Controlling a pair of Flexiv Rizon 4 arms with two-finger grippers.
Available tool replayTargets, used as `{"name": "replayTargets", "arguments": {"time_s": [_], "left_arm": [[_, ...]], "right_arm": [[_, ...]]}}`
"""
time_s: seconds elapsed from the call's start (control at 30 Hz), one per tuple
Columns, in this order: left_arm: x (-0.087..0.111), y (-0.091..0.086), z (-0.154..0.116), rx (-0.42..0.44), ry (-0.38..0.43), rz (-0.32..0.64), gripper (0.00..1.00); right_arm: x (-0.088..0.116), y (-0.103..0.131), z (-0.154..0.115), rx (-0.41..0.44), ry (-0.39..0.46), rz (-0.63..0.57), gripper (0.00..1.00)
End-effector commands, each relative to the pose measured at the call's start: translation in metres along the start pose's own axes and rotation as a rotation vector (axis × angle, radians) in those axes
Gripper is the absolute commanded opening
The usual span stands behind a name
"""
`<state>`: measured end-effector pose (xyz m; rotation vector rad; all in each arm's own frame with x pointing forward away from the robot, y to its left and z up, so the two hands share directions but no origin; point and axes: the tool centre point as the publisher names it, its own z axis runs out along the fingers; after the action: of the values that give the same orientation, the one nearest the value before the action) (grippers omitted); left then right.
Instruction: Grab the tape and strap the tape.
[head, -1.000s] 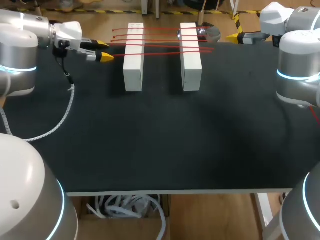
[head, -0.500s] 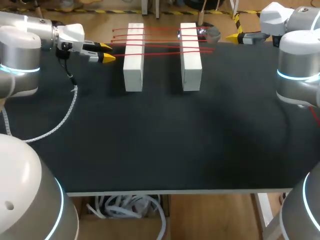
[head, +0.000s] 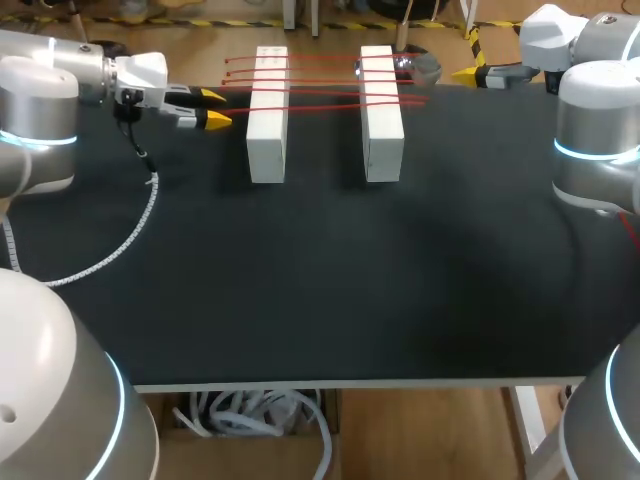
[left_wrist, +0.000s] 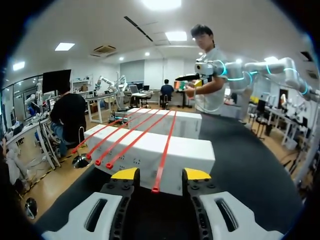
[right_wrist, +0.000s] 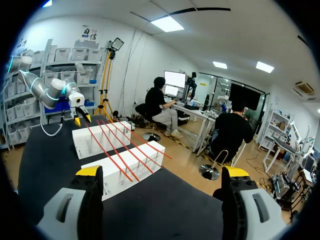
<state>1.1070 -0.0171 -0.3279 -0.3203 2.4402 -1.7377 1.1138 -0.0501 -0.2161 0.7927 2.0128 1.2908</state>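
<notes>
Several red straps (head: 320, 99) lie side by side across two white blocks, the left block (head: 267, 115) and the right block (head: 382, 112), at the table's far side. My left gripper (head: 214, 107) sits at the straps' left ends. In the left wrist view its fingers (left_wrist: 161, 175) stand apart, and the end of the nearest strap (left_wrist: 164, 147) lies between the yellow tips without touching either. My right gripper (head: 466, 73) hovers off the far right of the blocks. It stands wide open (right_wrist: 162, 172) with nothing in it, the blocks (right_wrist: 120, 172) well ahead.
A shiny round stool base rests on the floor beyond the table's far edge. A white braided cable (head: 125, 238) from my left arm trails over the table's left part. The black tabletop (head: 330, 280) stretches bare toward the near edge.
My left gripper has crept a little to the right, closer to the strap ends. The right arm and the blocks have not moved.
</notes>
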Motion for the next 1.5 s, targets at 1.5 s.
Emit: {"name": "replayTargets", "arguments": {"time_s": [1.5], "left_arm": [[-0.0125, 0.0114, -0.0083, 0.011, 0.013, -0.023, 0.15]], "right_arm": [[0.0, 0.0, 0.0, 0.0, 0.0, 0.0, 1.0]]}}
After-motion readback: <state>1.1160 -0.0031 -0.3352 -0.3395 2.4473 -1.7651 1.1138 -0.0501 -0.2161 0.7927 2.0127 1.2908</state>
